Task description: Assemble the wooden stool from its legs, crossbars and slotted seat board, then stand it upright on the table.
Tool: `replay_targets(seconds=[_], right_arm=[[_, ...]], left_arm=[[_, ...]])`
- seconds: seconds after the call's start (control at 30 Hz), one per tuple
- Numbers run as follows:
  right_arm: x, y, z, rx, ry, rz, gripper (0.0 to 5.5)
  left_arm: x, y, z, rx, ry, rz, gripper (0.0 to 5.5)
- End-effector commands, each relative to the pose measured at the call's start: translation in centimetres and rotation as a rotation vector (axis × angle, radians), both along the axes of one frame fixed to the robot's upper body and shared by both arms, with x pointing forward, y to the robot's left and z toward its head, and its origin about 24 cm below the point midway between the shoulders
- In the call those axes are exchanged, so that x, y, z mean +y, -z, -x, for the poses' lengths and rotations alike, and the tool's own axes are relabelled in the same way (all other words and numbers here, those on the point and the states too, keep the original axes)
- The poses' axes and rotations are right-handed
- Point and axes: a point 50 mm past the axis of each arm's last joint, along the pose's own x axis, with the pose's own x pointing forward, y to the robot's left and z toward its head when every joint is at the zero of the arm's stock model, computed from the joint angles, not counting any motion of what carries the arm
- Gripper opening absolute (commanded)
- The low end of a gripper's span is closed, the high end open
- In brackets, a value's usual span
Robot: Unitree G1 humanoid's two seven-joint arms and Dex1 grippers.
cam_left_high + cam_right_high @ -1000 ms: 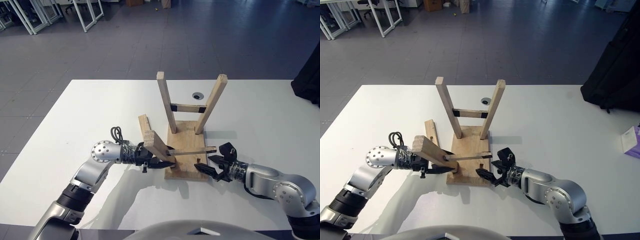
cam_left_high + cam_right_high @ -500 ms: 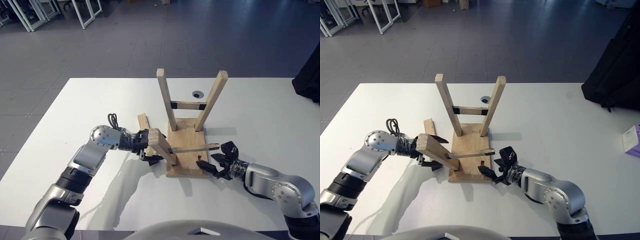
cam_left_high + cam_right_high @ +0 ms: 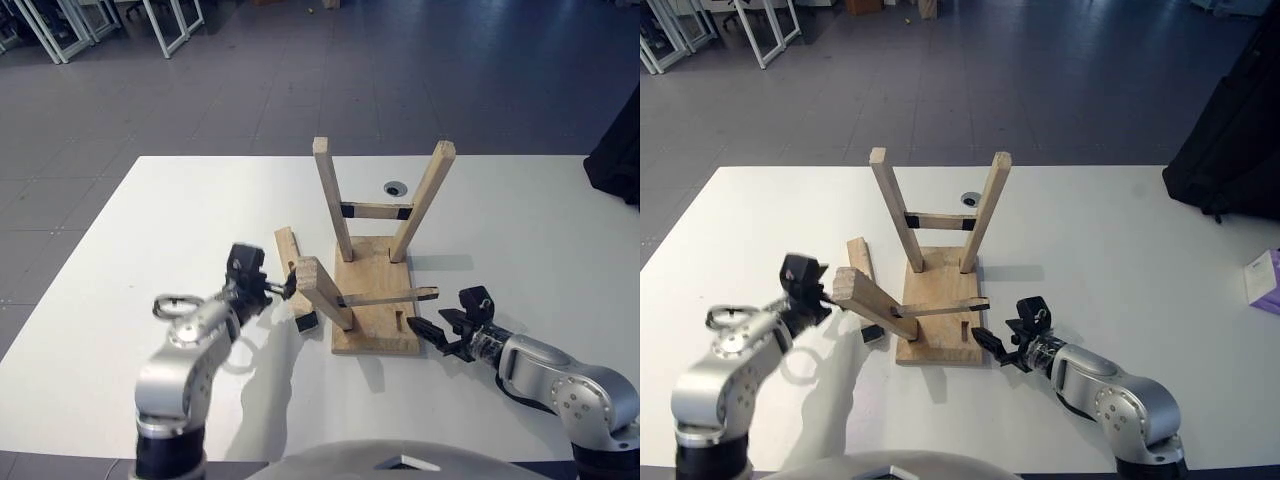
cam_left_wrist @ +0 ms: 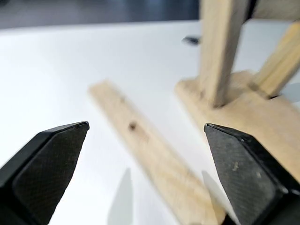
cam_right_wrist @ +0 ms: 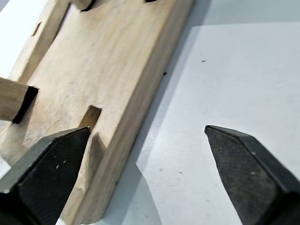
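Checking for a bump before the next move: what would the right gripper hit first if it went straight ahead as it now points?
Most likely the seat board: its edge, by an empty slot, lies straight ahead of the open right gripper, though how close is hard to judge.

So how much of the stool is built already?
Done: two legs joined by the far crossbar stand on the seat board. In hand: nothing is gripped; a third leg with a second crossbar leans at the board's near left, beside the open left gripper, and the open right gripper sits at the near right corner. Left: the loose leg lying on the table, then flipping the stool upright.
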Motion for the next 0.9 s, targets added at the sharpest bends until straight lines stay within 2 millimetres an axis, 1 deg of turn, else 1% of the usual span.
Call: replay_targets(seconds=[0.03,0.17,0.33,0.5,0.6,0.67,0.73,0.83,0.9], right_arm=[[-0.3,0.1,0.0,0.018,0.008,0.038,4.52],[0.3,0.3,0.4,0.034,-0.007,0.032,4.52],[0.9,0.5,0.5,0.036,-0.009,0.016,4.52],[1.2,0.5,0.7,0.039,-0.008,0.011,4.52],[1.1,0.5,0.7,0.038,0.005,0.011,4.52],[1.1,0.6,0.8,0.037,0.017,0.007,4.52],[1.4,0.7,0.9,0.037,0.025,0.0,4.52],[1.6,0.6,0.9,0.032,0.032,-0.006,4.52],[1.5,0.6,0.8,0.03,0.035,-0.006,4.52]], left_arm=[[-2.1,0.7,0.3,0.07,-0.062,0.022,4.53],[-2.6,1.2,0.1,0.098,-0.089,0.024,4.53],[-2.9,3.5,0.3,0.175,-0.07,-0.002,4.53],[-2.9,4.6,0.5,0.202,-0.053,-0.037,4.53],[-2.0,5.4,1.4,0.24,-0.07,-0.076,4.53],[-0.9,5.8,2.3,0.268,-0.083,-0.092,4.24],[-0.2,6.1,2.7,0.289,-0.084,-0.093,3.83],[-0.1,6.7,2.8,0.317,-0.093,-0.063,3.32],[-0.1,7.5,3.2,0.347,-0.09,-0.052,2.97]])
